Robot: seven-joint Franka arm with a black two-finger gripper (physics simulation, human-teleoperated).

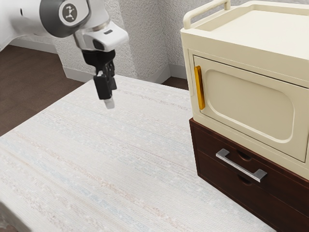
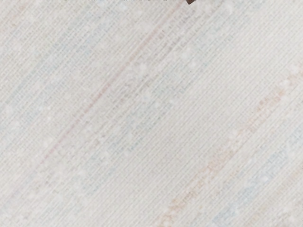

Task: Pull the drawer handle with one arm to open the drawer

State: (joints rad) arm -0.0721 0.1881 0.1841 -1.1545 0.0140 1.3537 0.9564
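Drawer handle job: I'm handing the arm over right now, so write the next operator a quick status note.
Gripper: hanging over the white-covered table, off the handle; can't tell if open or shut.
Silver handle: on the dark wooden unit's upper drawer, below the cream cabinet.
Done: no pull visible; drawer looks shut.
Left: reach the handle, grip or hook it, pull the drawer open.

You have the drawers (image 1: 212, 179) on the table (image 1: 96, 159) at the exterior view's right, with the handle (image 1: 241, 167) on their front and the cabinet (image 1: 251, 104) on top.
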